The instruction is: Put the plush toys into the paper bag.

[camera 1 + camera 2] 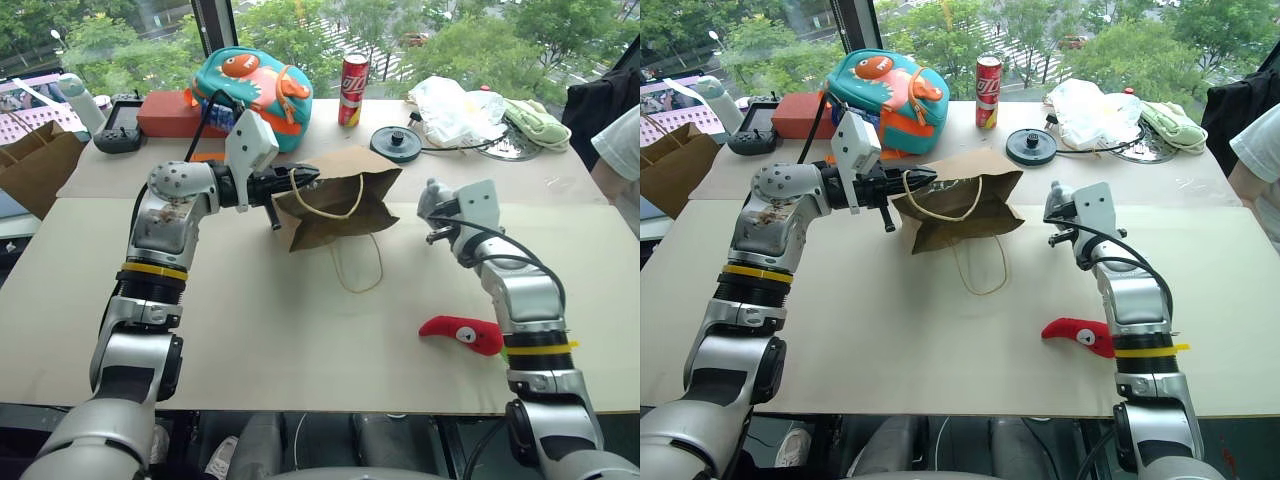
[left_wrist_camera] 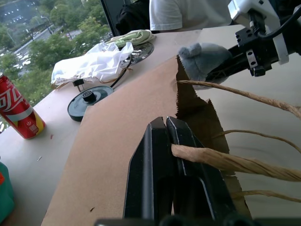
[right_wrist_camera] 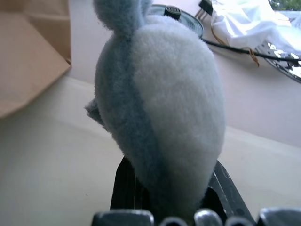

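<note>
Left eye view: we see the kraft paper bag [image 1: 335,205] at frame centre on the table [image 1: 250,330], the red chili plush [image 1: 462,333] lower right.

Left wrist view: left end effector [image 2: 165,129] pinched onto the bag's cord handle [image 2: 225,161].

Right wrist view: right end effector [image 3: 169,188] clamps the grey-blue plush [image 3: 160,103].

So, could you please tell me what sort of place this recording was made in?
Probably an upper-floor office or lab: a pale worktable stands against a large window overlooking treetops and a street, with a handheld controller and a soda can on it.
</note>
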Controlling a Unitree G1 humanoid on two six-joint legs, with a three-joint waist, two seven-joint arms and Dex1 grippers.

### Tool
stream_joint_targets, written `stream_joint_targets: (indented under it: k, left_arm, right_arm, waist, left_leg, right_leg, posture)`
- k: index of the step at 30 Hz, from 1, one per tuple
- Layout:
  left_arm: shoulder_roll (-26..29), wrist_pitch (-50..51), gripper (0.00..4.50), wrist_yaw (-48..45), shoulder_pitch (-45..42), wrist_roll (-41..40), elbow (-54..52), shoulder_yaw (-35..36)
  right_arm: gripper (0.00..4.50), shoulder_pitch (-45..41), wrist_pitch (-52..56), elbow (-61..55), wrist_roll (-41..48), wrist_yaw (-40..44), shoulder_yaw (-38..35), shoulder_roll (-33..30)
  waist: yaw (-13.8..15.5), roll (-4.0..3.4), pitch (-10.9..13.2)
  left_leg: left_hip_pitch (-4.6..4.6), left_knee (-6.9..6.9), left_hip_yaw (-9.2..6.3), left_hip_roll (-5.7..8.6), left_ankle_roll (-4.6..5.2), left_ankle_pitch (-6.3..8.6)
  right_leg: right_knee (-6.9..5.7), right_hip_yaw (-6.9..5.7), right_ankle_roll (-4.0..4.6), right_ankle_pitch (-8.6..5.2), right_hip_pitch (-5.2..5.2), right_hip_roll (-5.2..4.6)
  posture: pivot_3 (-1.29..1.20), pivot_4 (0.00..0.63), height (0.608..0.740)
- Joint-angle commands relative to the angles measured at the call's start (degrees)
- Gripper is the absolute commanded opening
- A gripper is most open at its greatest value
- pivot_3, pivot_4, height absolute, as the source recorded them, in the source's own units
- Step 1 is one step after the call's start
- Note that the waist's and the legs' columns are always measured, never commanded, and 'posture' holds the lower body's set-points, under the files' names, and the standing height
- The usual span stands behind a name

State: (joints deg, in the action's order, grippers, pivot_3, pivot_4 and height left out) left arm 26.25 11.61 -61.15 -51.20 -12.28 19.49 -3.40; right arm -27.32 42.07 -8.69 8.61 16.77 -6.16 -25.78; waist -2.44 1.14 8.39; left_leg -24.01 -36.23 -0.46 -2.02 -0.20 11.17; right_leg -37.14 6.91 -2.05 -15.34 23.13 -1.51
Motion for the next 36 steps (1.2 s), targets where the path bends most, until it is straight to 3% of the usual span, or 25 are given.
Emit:
stream_joint_targets:
  k: [1, 7, 12, 17, 25, 36]
  left_arm:
    - [-0.17, 1.00, 0.00, 0.83, -0.81, -1.76, -2.02, 1.35]
    - [-0.53, 1.48, 0.00, 1.08, -0.86, -2.36, -1.96, 1.13]
    - [-1.30, 3.21, 0.00, 1.34, -1.24, -3.67, -2.21, 1.77]
    - [-1.44, 5.57, 0.00, 1.84, -2.49, -5.26, -1.64, 2.68]
    - [-1.71, 6.04, 0.00, 1.71, -2.80, -5.33, -1.56, 2.70]
    - [-1.93, 6.69, 0.00, 0.17, -1.17, -6.00, -4.15, 1.27]
  right_arm:
    - [0.28, 2.50, 14.49, -20.09, 12.49, 4.89, -5.34, -1.04]
    - [0.28, 1.22, 32.05, -33.72, 27.25, 4.72, -6.73, 4.07]
    - [0.28, -1.21, 32.59, -29.37, 24.51, -0.84, -0.35, 9.02]
    - [0.28, -1.82, 27.67, -22.25, 20.58, -2.43, 4.24, 9.54]
    - [0.28, -1.62, 23.31, -15.90, 17.48, -1.71, 6.07, 8.21]
    - [0.28, -12.98, 19.60, -1.87, 13.40, -3.33, 6.76, 11.38]
  waist:
    - [0.06, 0.00, 0.00]
    - [-0.24, 0.00, 0.00]
    - [-0.17, -0.01, -0.01]
    - [-0.05, -0.01, -0.01]
    - [-0.04, -0.01, -0.01]
    - [-0.23, -0.01, -0.01]
  left_leg:
    - [-0.04, -0.01, -0.02, 0.00, 0.00, 0.00]
    - [-0.05, -0.04, -0.15, 0.00, 0.00, 0.00]
    - [0.03, -0.07, -0.14, 0.00, -0.01, -0.01]
    - [-0.04, -0.07, -0.13, 0.01, -0.01, -0.01]
    - [-0.12, -0.04, -0.13, 0.01, 0.00, -0.01]
    - [-0.06, -0.04, -0.12, 0.01, -0.01, -0.01]
  right_leg:
    - [-0.02, -0.01, 0.00, 0.00, 0.01, 0.00]
    - [0.03, -0.08, 0.00, 0.00, -0.01, 0.02]
    - [0.00, -0.06, -0.01, -0.01, -0.01, 0.04]
    - [0.02, -0.07, -0.01, -0.01, 0.02, 0.03]
    - [0.02, -0.09, 0.00, 0.00, 0.06, 0.02]
    - [0.02, -0.07, 0.00, 0.00, 0.07, 0.03]
  posture:
    - [0.00, 0.150, 0.733]
    - [0.00, 0.150, 0.733]
    - [0.00, 0.150, 0.733]
    - [0.00, 0.150, 0.733]
    - [0.00, 0.150, 0.733]
    - [0.00, 0.150, 0.733]
